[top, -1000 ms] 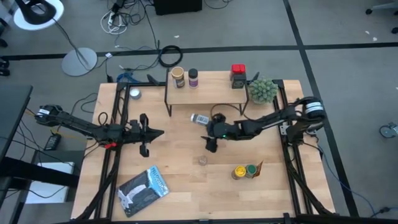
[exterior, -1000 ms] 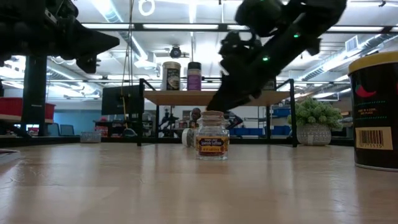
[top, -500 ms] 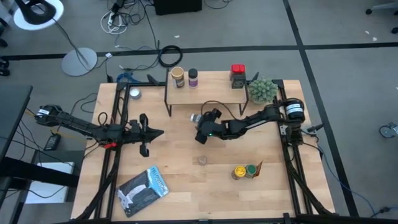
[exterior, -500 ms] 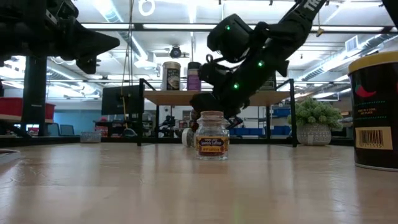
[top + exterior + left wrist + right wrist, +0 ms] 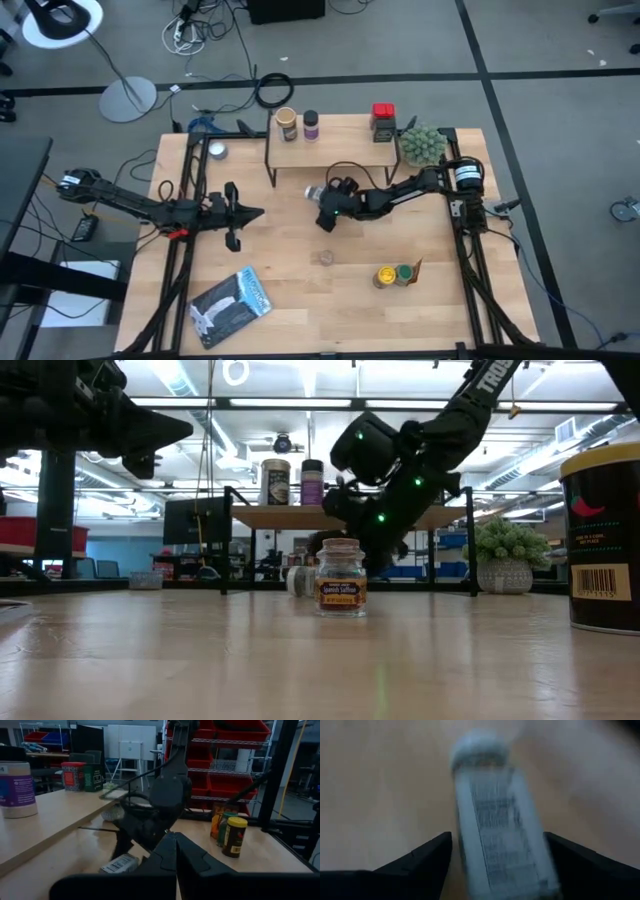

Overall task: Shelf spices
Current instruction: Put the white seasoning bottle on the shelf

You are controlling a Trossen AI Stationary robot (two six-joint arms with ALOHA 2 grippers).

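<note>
A clear spice jar with a white lid [image 5: 317, 190] lies on its side on the table in front of the shelf [image 5: 345, 148]; it also shows in the right wrist view [image 5: 495, 825] and low view [image 5: 297, 579]. My right gripper [image 5: 328, 212] is open just over it, one finger on either side [image 5: 497, 865]. On the shelf's wood top stand a tan-lidded jar [image 5: 287, 123], a purple jar [image 5: 311, 124] and a red-lidded tin [image 5: 383, 121]. A small glass jar [image 5: 325, 258] and a yellow-lidded [image 5: 385, 276] and a green-lidded jar [image 5: 403, 272] stand on the table. My left gripper [image 5: 247, 213] waits shut at the left.
A fuzzy green plant [image 5: 422, 145] stands by the shelf's right end. A silver-blue pouch [image 5: 230, 305] lies near the table's near left corner. A small round tin [image 5: 216, 151] sits at the far left. Bare wood lies between the two arms.
My right gripper has come down to the lying white-lidded jar, and now straddles it. The arm has swung and stretched out lower along the shelf front. My left arm has kept still.
</note>
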